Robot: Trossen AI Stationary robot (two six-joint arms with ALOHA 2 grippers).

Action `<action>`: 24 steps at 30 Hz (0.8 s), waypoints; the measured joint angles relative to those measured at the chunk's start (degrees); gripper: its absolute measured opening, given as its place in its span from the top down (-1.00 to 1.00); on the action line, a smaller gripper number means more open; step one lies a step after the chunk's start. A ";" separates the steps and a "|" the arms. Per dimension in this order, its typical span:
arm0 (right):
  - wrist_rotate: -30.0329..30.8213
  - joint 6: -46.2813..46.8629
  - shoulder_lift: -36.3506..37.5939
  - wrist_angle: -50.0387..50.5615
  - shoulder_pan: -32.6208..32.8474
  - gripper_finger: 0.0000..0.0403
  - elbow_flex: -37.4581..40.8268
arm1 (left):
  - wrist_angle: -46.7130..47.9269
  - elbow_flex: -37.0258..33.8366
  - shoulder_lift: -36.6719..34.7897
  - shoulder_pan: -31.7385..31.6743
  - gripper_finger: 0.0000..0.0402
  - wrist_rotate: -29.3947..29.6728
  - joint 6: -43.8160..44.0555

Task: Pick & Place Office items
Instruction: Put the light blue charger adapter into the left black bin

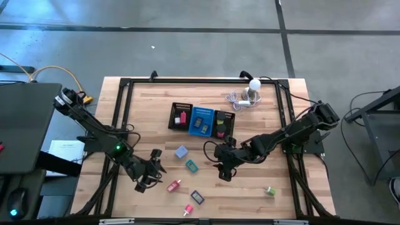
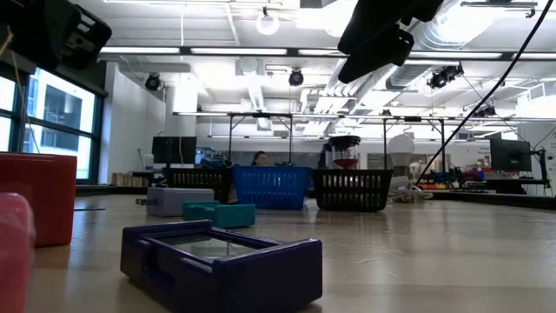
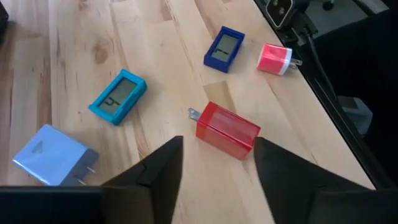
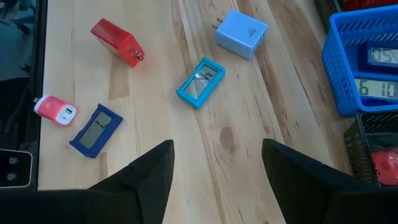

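Observation:
Several office items lie loose on the wooden table point(image 1: 281, 206). A red plug block point(image 3: 227, 129) lies flat just ahead of my left gripper point(image 3: 217, 177), which hovers open over the near left and touches nothing. Around it lie a teal display piece point(image 3: 118, 95), a dark blue one point(image 3: 224, 48), a pink plug point(image 3: 273, 58) and a light blue block point(image 3: 53, 155). A green piece point(image 1: 269, 190) lies near right. My right gripper point(image 4: 217, 180) hangs open above bare wood near the table's middle point(image 1: 224, 170), with the teal piece point(image 4: 200, 82) beyond it.
A row of three small baskets stands at the back middle: black point(image 1: 181, 117), blue point(image 1: 201, 120) and black point(image 1: 224, 124), each with items inside. A white ball-topped gadget point(image 1: 253, 87) with its cable sits at the far right. A black frame rail point(image 1: 122, 125) borders the table.

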State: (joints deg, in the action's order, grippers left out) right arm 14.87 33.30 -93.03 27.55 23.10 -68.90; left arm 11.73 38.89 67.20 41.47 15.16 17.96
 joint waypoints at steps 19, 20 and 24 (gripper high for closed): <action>0.01 -0.33 0.00 -0.43 0.00 -0.16 0.00 | -0.20 0.09 0.65 -6.45 -0.46 14.17 17.47; 0.00 -0.33 0.00 -0.71 0.00 -0.16 0.00 | -0.44 0.09 1.07 -7.58 -0.46 14.21 17.49; 0.00 -0.38 0.00 -1.33 -0.01 -0.16 0.00 | -1.96 0.09 4.66 -10.91 -0.46 14.25 15.78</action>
State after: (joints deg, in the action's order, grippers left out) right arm 14.87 32.91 -93.03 26.22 23.09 -68.90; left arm 9.76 38.98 71.85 30.57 29.41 33.74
